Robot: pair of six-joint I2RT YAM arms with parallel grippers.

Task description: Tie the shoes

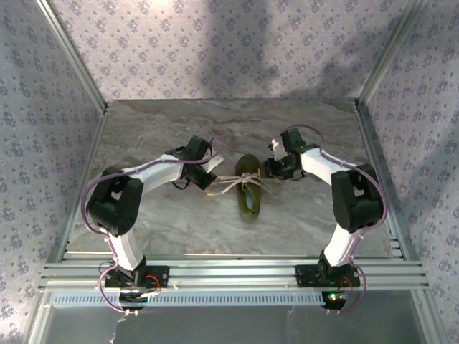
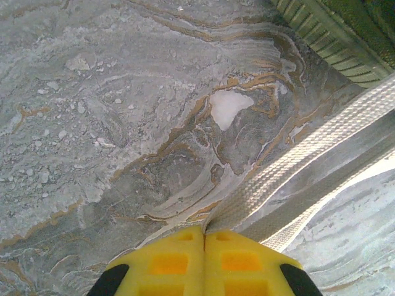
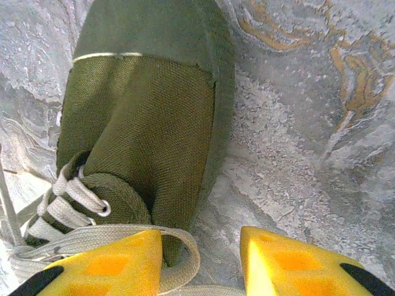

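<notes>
**Condition.** The olive-green shoe (image 1: 249,192) lay at the centre of the top view on the counter (image 1: 158,129), with its laces (image 1: 231,185) fanned out to its left. The left end effector (image 2: 204,246) was closed on one lace (image 2: 308,160), which ran straight from between the pads toward the upper right of the left wrist view. The right end effector (image 3: 200,256) stood partly open and gripped nothing. A lace loop (image 3: 111,232) lay draped over the pad at the lower left of the right wrist view.

**Hazards, as judged.**
1. Snagging: the draped loop could catch on that pad if the right arm moved away, which would undo or distort the lacing.
2. Slippage: the flat lace could slide out of the closed left pads under a sideways pull.
3. Shoe displacement: nothing restrained the shoe, so tension on the lace could drag or turn it across the counter.
4. False grasp: closing the right pads at this position could pinch shoe fabric together with the lace.
</notes>
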